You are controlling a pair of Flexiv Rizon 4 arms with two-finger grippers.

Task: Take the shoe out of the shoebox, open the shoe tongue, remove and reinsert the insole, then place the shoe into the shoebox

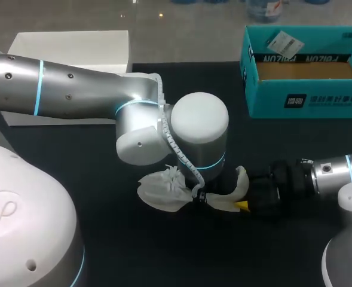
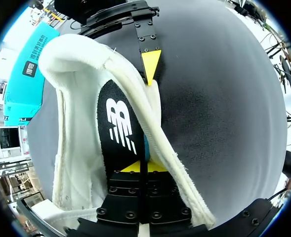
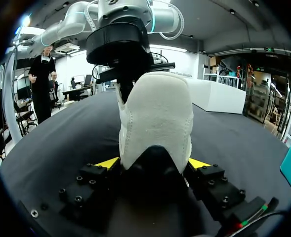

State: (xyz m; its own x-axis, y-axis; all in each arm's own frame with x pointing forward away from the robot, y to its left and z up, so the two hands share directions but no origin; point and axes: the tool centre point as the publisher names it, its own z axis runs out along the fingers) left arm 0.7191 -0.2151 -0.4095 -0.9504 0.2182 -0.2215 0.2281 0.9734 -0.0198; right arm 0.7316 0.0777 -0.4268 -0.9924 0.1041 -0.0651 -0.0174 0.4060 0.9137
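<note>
Found left gripper (image 2: 140,167) with both yellow tips pressed together, down inside the shoe (image 3: 157,113), at the near end of the insole (image 2: 118,126). Noted a teal sliver of insole edge in the seam between the tips; logged as pinched on the insole. Saw the insole as black with a white mark, one long edge riding up against the shoe's side wall.

Found right gripper (image 3: 152,163) with fingers (image 3: 105,162) apart and clamped on the shoe's heel, one yellow tip touching each side. Checked in the left wrist view: one right tip flat against the outside of the collar, the other hidden behind the shoe.

Located the shoe out of the box, near the middle of the black table (image 1: 116,239), heel toward the right arm (image 1: 337,170), opening up, left arm (image 1: 74,89) reaching over it from above. Noted a crumpled white mass (image 1: 162,190) at the end away from the right gripper; cannot tell whether paper or shoe upper.

Located the shoebox (image 1: 304,101), teal, open, upright, at the table's far right, well apart from the shoe; brown floor showing inside, a tag (image 1: 283,42) at its far rim. Logged a white box (image 1: 74,51) at the far left corner, behind the left arm.
</note>
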